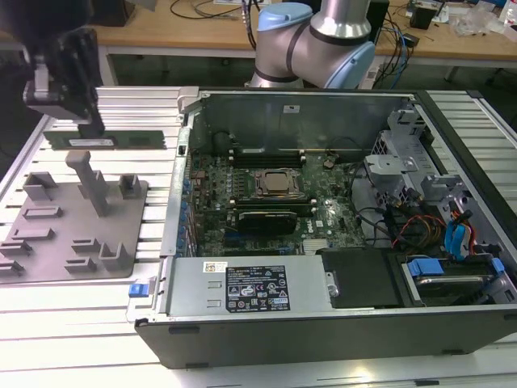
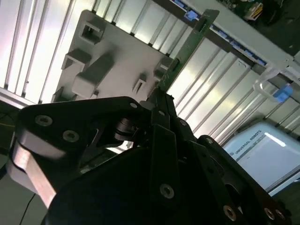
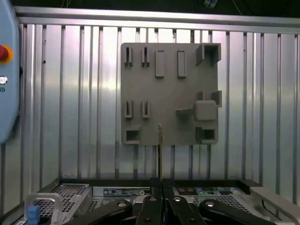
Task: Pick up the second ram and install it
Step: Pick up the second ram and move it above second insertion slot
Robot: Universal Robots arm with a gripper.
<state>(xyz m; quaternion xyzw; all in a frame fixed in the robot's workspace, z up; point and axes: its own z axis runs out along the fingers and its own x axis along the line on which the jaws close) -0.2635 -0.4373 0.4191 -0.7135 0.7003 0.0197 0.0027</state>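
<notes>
Fingers of the gripper (image 1: 92, 128) pinch the second ram (image 1: 109, 139) by its upper edge, at the exterior view's upper left. The second ram hangs level and lengthwise, in the air above the grey holder plate (image 1: 48, 246), touching none of its blocks. The plate lies on the ribbed aluminium bench (image 1: 73, 331). In the first wrist view the second ram (image 3: 160, 140) shows edge-on, a thin line running out from the gripper (image 3: 160, 187) over the plate (image 3: 168, 89). In the second wrist view it (image 2: 187, 47) slants away from the gripper (image 2: 159, 99), green face visible. The open computer case (image 1: 323, 323) stands to the exterior view's right, motherboard (image 1: 266, 190) exposed; the second ram is outside it.
</notes>
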